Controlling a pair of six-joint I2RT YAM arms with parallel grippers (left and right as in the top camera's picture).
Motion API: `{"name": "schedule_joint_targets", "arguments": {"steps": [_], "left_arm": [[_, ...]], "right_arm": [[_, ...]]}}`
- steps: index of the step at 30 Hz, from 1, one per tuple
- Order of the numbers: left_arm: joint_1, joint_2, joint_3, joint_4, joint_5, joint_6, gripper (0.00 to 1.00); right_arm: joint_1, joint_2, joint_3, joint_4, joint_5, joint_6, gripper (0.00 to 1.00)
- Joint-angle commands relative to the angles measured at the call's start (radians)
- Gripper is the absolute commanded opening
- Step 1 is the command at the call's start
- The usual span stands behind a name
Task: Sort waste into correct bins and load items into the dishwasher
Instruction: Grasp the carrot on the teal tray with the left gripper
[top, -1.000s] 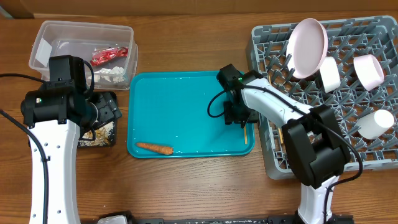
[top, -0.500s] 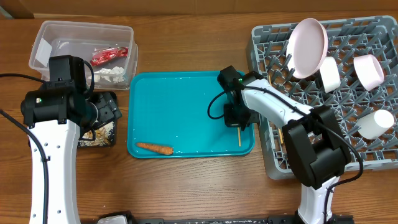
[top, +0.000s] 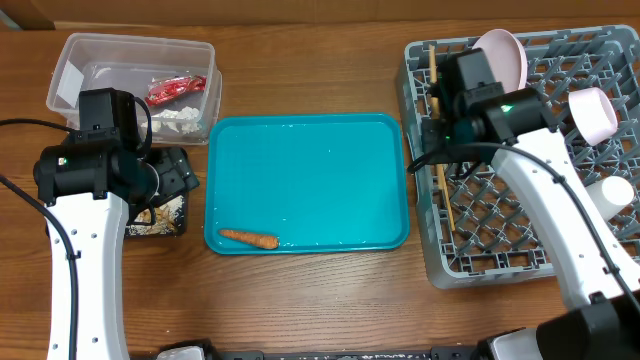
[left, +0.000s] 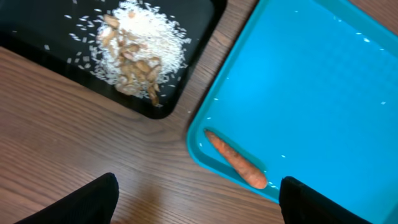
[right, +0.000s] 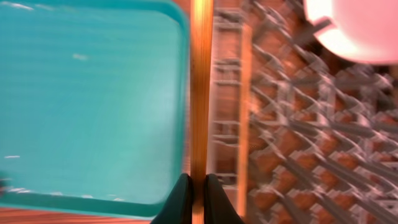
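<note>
My right gripper (right: 199, 186) is shut on one chopstick (right: 200, 93), which it holds over the left edge of the grey dish rack (top: 470, 250). In the overhead view that gripper (top: 440, 108) sits beside the upright pink plate (top: 497, 62). A second chopstick (top: 445, 195) lies in the rack. The orange carrot (left: 236, 160) lies at the teal tray's (top: 310, 170) near-left corner. My left gripper (left: 199, 208) hangs open over bare wood between the carrot and the black tray (left: 37, 37), which holds rice and food scraps (left: 134, 53).
The clear tub (top: 75, 55) at the back left holds a red wrapper (top: 176, 89) and white tissue (top: 180, 118). In the rack stand a bowl (top: 592, 113) and cups (top: 530, 120), one (top: 607, 198) further right.
My right gripper shut on the chopstick at the teal tray's right edge, lifted it and carried it right and back over the rack. The left arm has not moved.
</note>
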Motion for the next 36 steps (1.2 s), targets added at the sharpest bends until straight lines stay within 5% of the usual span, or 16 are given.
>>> {"name": "schedule_joint_targets", "arguments": {"steps": [1, 10, 12, 20, 23, 26, 36], "left_arm": [[-0.002, 0.0, -0.007, 0.006, 0.064, -0.015, 0.85], [-0.002, 0.01, -0.152, 0.08, 0.185, -0.061, 0.85], [-0.002, 0.01, -0.212, 0.123, 0.208, -0.081, 0.85], [-0.002, 0.01, -0.309, 0.188, 0.227, -0.111, 0.85], [-0.015, 0.01, -0.309, 0.192, 0.226, -0.146, 0.85], [-0.074, 0.01, -0.318, 0.226, 0.219, -0.211, 0.85], [-0.316, 0.011, -0.393, 0.323, 0.124, -0.582, 0.93]], "right_arm": [[-0.068, 0.019, -0.098, 0.015, 0.006, -0.064, 0.04], [-0.077, 0.019, -0.286, 0.129, -0.01, -0.068, 0.05], [-0.077, 0.019, -0.286, 0.139, -0.01, -0.068, 0.17], [-0.077, -0.035, -0.192, 0.148, -0.034, -0.03, 0.34], [-0.079, -0.101, -0.127, 0.149, -0.048, -0.03, 0.49], [-0.09, -0.174, -0.102, 0.142, -0.047, -0.03, 0.64], [-0.109, -0.198, -0.105, 0.043, -0.048, -0.03, 0.66]]}}
